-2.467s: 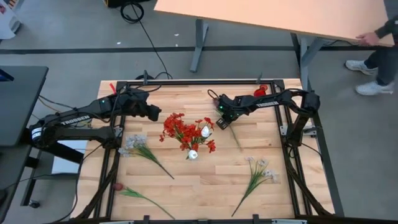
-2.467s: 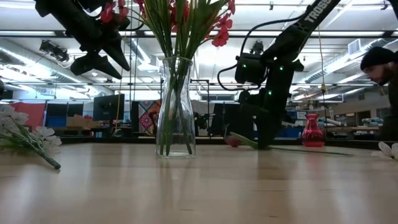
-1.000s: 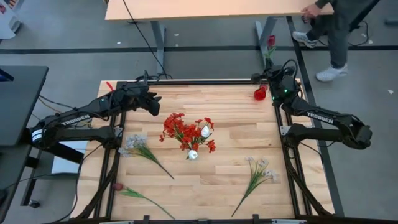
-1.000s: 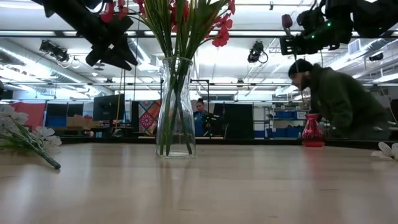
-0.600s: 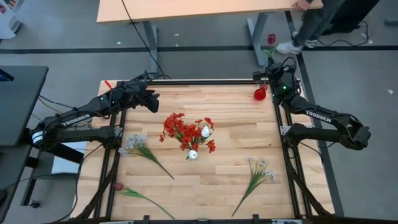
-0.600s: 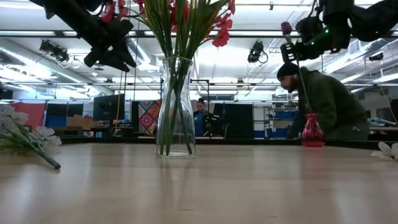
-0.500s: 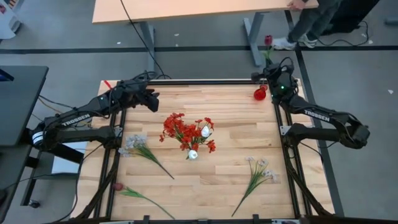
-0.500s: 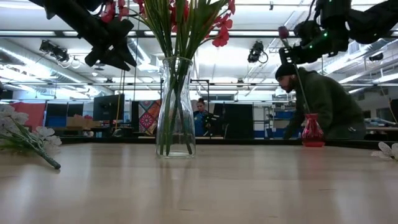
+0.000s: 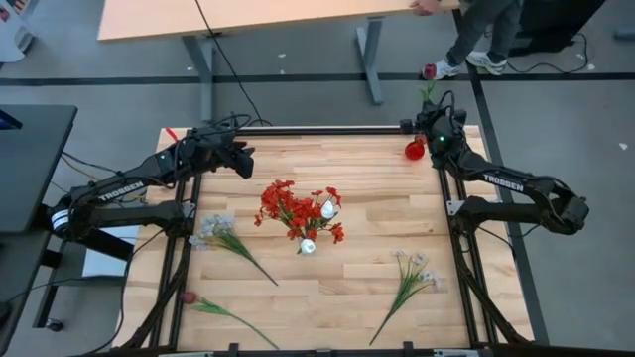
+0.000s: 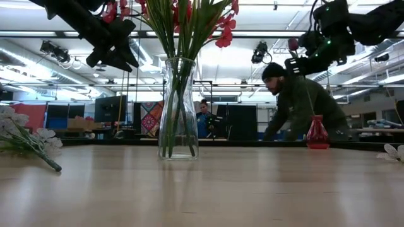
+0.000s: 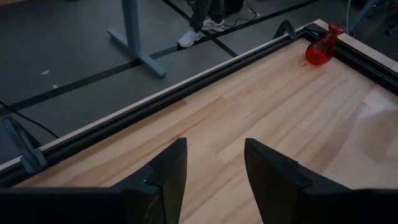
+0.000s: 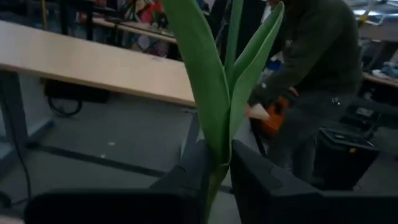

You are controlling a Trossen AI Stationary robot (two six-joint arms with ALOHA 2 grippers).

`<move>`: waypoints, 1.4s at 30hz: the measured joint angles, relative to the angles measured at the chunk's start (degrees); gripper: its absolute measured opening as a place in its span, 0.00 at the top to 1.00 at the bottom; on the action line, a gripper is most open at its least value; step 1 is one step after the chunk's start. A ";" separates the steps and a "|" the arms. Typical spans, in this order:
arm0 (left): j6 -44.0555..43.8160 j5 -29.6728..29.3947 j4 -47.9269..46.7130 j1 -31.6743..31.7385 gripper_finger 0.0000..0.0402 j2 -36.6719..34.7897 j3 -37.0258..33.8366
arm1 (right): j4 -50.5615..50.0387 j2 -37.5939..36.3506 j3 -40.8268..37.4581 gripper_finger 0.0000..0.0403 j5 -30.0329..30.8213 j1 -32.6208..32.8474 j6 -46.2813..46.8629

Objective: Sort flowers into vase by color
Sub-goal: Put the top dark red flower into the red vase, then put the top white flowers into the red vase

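Note:
My right gripper [image 9: 433,114] is over the table's far right corner, shut on a dark maroon tulip; its bud [image 9: 429,71] [image 10: 293,44] stands above the fingers. A small red vase [image 9: 415,150] [image 10: 317,132] stands on the table right below. My left gripper [image 9: 241,162] [image 11: 214,168] hangs open over the far left part of the table, touching nothing. A clear glass vase [image 10: 178,107] in the table's middle holds red blossoms [image 9: 293,208] and a white bud. Two pale sprays [image 9: 220,233] [image 9: 415,268] and another maroon tulip [image 9: 189,297] lie flat on the wood. My right gripper pinches the tulip between its two fingers [image 12: 193,171], at the stem's leafy part [image 12: 219,146]. The fingers come about level, pointing toward the far edge, and lie across the stem. The tulip stands nearly upright with its bud on top. Its lower end is hidden.
A black frame rail [image 11: 186,90] runs along the table's far edge. Behind it a person [image 10: 297,101] bends over and pushes a wooden desk [image 9: 248,15]. Bare wood lies between the clear vase and the red vase.
My right gripper has risen and moved toward the table's far right corner, staying shut on the tulip, so the bud now stands higher than the red vase. Behind the table, the person has slid the wooden desk leftward.

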 joint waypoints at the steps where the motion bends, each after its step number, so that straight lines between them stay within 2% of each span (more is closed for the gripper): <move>1: 0.00 0.00 0.00 0.00 0.59 0.00 0.00 | -1.49 -0.78 0.00 0.82 0.02 0.44 0.51; 3: -0.20 0.00 0.00 0.00 0.59 0.00 0.00 | -7.21 -2.99 0.50 0.81 -0.13 1.34 3.33; 6: -3.54 0.00 -0.67 0.31 0.58 0.00 0.00 | -24.60 -5.76 3.79 0.80 -1.01 1.49 16.09; 9: -7.45 0.59 -2.38 1.69 0.57 0.00 0.00 | -36.52 -6.62 6.13 0.80 -6.02 0.41 24.27; 15: -10.02 3.00 -5.90 2.57 0.50 0.00 0.00 | -48.56 -6.74 10.53 0.76 -16.08 -0.94 33.62; 22: -17.24 4.57 -22.01 0.02 0.47 2.08 3.51 | -62.00 -6.61 14.88 0.65 -35.88 -7.33 45.81; 26: -21.18 4.98 -21.66 -2.86 0.47 1.79 4.74 | -69.96 -6.61 18.06 0.61 -39.83 -9.65 47.25; 29: -24.86 5.10 -21.63 -6.28 0.47 1.88 5.11 | -73.36 -6.73 20.55 0.60 -42.20 -9.84 47.26; 34: -33.37 3.68 -23.64 -13.94 0.48 1.99 5.16 | -72.88 -8.25 23.14 0.60 -48.60 -8.12 47.12; 42: -61.39 -0.18 -31.24 -29.82 0.48 6.04 5.18 | -72.22 -12.02 23.60 0.60 -49.39 -4.37 47.45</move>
